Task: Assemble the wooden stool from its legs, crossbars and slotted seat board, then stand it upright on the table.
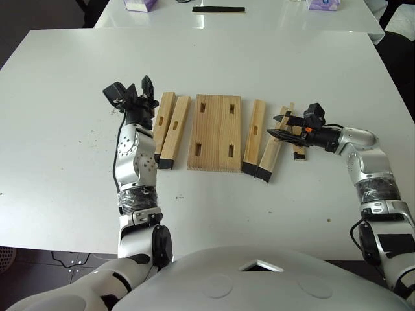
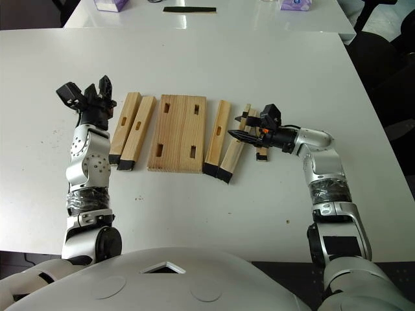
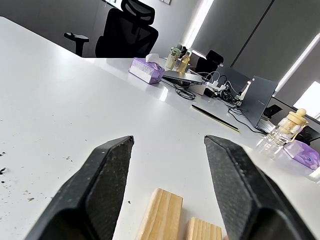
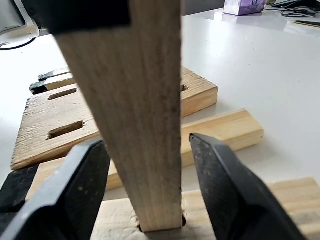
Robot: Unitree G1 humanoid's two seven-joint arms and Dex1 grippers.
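Note:
The slotted seat board [image 1: 214,133] lies flat mid-table. Two legs [image 1: 170,129] lie side by side to its left and two more legs [image 1: 262,144] to its right, black tips toward me. A short crossbar lies just right of the right-hand legs. My left gripper [image 1: 139,91] is held just left of the far ends of the left legs, open and empty. My right gripper [image 1: 273,126] is over the outer right leg, part open around a crossbar [image 4: 145,115] whose end rests on the wood beneath.
The white table [image 1: 78,194] has bare room at the front and left, with dark specks [image 1: 94,136] left of my left arm. A second table behind carries tissue boxes [image 1: 140,5] and a black strip [image 1: 218,10]. Office chairs stand beyond.

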